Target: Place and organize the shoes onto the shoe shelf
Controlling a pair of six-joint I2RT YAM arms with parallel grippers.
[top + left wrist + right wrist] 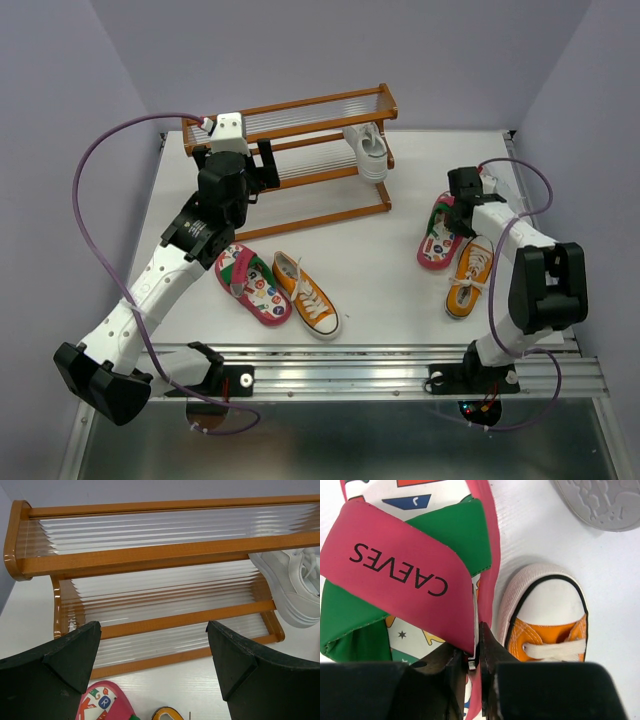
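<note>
Five shoes lie on the table (395, 265). A white sneaker (370, 152) sits at the right end of the shelf's (150, 555) lower tier. Right gripper (475, 652): jaws pinched together on the side rim of the right pink shoe (395, 565), with an orange sneaker (547, 625) just beside it. Left gripper (152, 626): jaws wide apart, holding nothing, facing the shelf front. The left pink shoe (255, 285) and second orange sneaker (308, 297) lie side by side near the left arm.

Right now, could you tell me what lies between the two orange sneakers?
The right pink shoe: the top view shows it and bare table between the left orange sneaker and the right orange sneaker.
</note>
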